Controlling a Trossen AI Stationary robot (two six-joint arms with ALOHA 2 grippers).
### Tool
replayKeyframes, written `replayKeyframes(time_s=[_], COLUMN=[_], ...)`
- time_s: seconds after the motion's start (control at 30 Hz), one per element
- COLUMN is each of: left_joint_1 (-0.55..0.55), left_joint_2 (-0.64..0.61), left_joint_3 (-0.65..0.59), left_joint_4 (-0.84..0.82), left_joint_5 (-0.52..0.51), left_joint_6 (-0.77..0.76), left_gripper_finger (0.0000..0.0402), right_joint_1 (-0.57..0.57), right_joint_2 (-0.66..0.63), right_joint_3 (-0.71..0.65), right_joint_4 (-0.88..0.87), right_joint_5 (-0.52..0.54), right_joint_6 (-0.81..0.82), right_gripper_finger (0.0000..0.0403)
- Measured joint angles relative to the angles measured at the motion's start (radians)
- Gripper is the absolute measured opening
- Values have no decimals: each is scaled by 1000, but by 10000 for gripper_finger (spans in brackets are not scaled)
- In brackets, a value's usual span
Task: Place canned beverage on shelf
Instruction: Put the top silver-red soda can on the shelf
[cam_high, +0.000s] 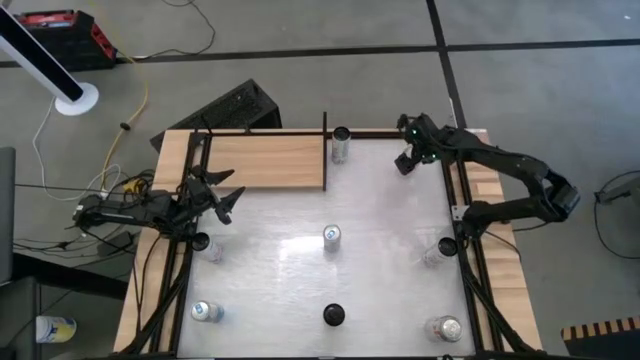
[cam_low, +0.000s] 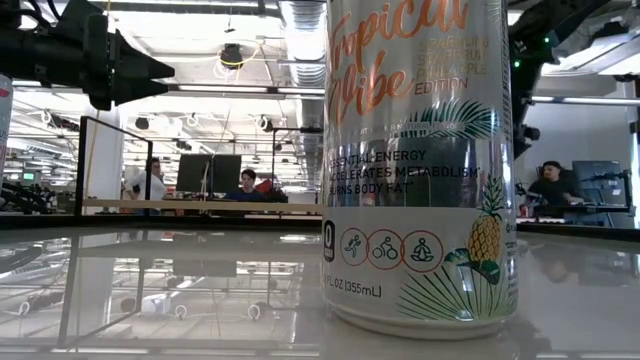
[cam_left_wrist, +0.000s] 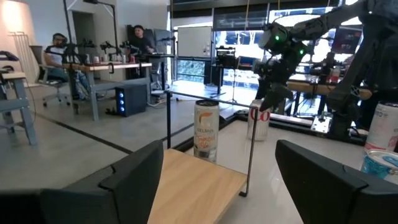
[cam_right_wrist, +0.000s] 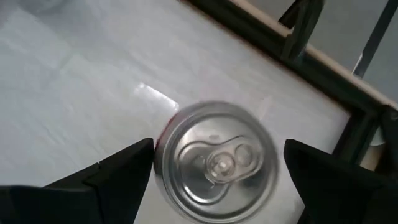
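Looking down on the table, I have the right gripper (cam_high: 404, 163) out near the far right corner, and its wrist camera looks straight down on a can top (cam_right_wrist: 217, 163) sitting on the white tabletop (cam_high: 380, 270). The fingers (cam_right_wrist: 118, 171) are spread wide on either side of that can, clear of it, gripping nothing. From the left wrist I can see a red-lettered can (cam_left_wrist: 257, 121) just below that gripper.

My left gripper (cam_high: 228, 200) hovers at the left edge of the table, just beside the near edge of the shelf (cam_high: 270, 162), fingers wide apart and empty. The shelf lies flat at the far left of the table with nothing on its board. A can (cam_high: 341, 144) stands just off the shelf's right end, at the far edge. Others stand around the table: one in the middle (cam_high: 332, 237), which fills the low view as a pineapple-print can (cam_low: 420, 160).
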Motion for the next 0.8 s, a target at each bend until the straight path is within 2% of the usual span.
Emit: replayKeyframes(time_s=[0.3, 0.57, 0.8], left_joint_1=[0, 0, 0], left_joint_2=[0, 0, 0], left_joint_3=[0, 0, 0], left_joint_4=[19, 21, 9], left_joint_5=[0, 0, -1], left_joint_6=[6, 15, 16], left_gripper_finger=[300, 300, 300], right_joint_1=[2, 3, 20], right_joint_2=[0, 0, -6], right_joint_3=[-50, -50, -14], right_joint_4=[35, 48, 13], right_joint_5=[1, 11, 14], right_joint_6=[11, -36, -83], right_gripper_finger=[380, 324, 324])
